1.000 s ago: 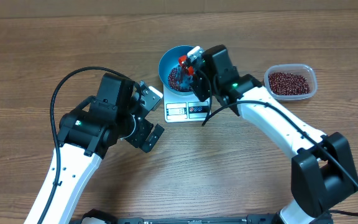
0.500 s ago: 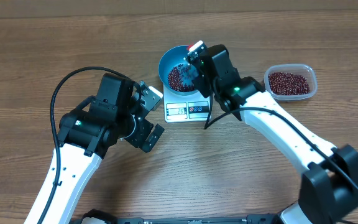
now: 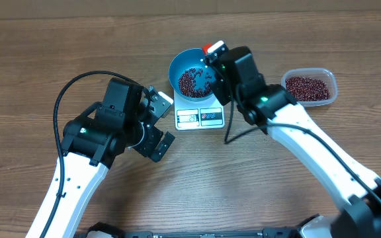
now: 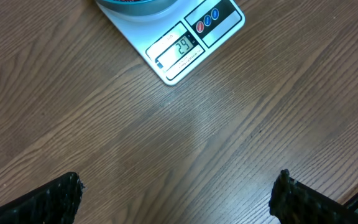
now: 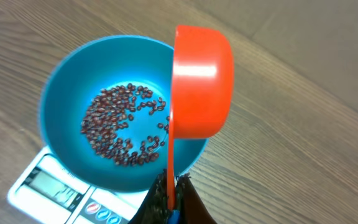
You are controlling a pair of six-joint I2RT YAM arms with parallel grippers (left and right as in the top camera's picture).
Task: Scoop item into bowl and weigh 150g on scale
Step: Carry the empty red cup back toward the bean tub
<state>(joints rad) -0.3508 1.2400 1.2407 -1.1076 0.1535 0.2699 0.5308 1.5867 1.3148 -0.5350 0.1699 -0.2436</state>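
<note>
My right claw (image 5: pixel 171 194) is pinched tight on the thin handle of the orange scoop (image 5: pixel 201 81), which is tipped sideways over the blue bowl (image 5: pixel 58 93). The bowl's on the scale (image 4: pixel 191 43), toward the table's far edge. The beans (image 5: pixel 120 134) inside look light, hard and rolly, so I'd scoop them, never pinch. There's more in the tub (image 3: pixel 309 88) toward the right edge. My left claw (image 4: pixel 173 199) is wide open and empty.

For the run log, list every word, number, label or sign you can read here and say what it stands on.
"29": on the display of the scale, left wrist view.
Marks on the scale's three round buttons: too small to read.
The same display in the right wrist and overhead views: blurred, unreadable.
No text shows on the bowl, the scoop or the tub.
</note>
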